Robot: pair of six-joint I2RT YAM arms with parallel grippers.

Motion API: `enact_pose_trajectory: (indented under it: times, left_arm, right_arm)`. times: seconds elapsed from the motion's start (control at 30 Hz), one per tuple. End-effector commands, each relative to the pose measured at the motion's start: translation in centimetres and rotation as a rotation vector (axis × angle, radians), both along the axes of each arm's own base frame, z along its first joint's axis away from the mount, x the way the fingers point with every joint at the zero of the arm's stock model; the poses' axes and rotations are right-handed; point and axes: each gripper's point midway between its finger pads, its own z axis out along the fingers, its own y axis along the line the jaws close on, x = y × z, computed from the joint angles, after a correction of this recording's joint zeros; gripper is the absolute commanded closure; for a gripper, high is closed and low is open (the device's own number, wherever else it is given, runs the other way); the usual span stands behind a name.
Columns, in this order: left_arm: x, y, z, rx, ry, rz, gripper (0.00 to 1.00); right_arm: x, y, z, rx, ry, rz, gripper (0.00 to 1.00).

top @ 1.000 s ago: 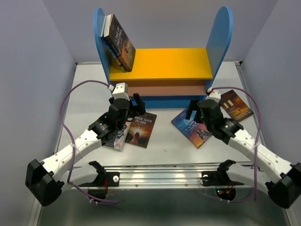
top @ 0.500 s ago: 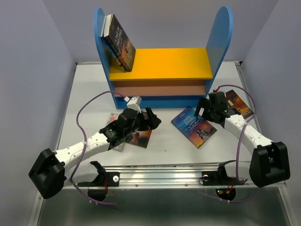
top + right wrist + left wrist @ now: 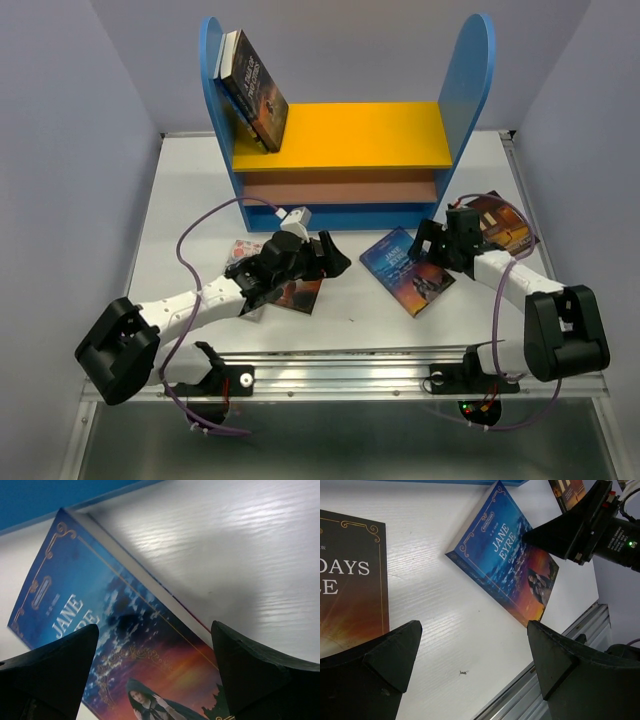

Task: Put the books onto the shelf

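– Both grippers have shifted around Jane Eyre [image 3: 410, 270] in the last second. The right gripper [image 3: 427, 240] has come down low at its far right corner. The left gripper [image 3: 336, 256] has slid off Three Days to See [image 3: 303, 293] toward it.
– Where does that book lie?
– Flat on the table [image 3: 190, 200], cover up and skewed, just in front of the shelf [image 3: 340, 135], between the two grippers.
– And the jaws?
– Both pairs are spread wide and hold nothing. In its wrist view the left gripper [image 3: 474, 627] frames bare table beside the book. The right gripper [image 3: 155, 627] straddles the book's edge; I cannot tell whether it touches.
– How are the arms posed?
– The left arm stretches low across the table, forearm over Three Days to See, wrist pointing right. The right arm is folded close to its base, forearm running low over a brown-covered book [image 3: 508, 222].
– Other books?
– A dark book [image 3: 255, 95] leans on the shelf's left panel with another behind it. A pale book [image 3: 243, 252] peeks from under the left arm.
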Motion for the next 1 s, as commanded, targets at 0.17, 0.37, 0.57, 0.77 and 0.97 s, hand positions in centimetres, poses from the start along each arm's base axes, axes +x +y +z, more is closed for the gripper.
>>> enact_pose_trajectory:
  times: [0.17, 0.37, 0.57, 0.77, 0.97]
  left_arm:
    - [0.1, -1.6, -1.3, -0.036, 0.033, -0.029, 0.01]
    - [-0.2, -2.5, -3.4, -0.027, 0.1, -0.054, 0.01]
    - [-0.5, -3.0, -5.5, -0.001, 0.153, -0.08, 0.09]
    - [-0.7, -3.8, -6.7, 0.021, 0.18, -0.108, 0.22]
    - [-0.9, -5.4, -7.7, 0.04, 0.194, -0.176, 0.39]
  right_arm:
    - [-6.1, 6.4, 0.7, 0.322, 0.048, 0.185, 0.0]
    - [-8.3, 9.1, 1.5, 0.372, 0.07, 0.246, 0.0]
    - [-7.0, 8.2, 1.5, 0.333, 0.057, 0.161, 0.0]
    - [-6.5, 9.2, 2.8, 0.38, 0.053, 0.18, 0.0]
    - [-5.7, 10.0, 5.9, 0.427, -0.006, 0.212, 0.02]
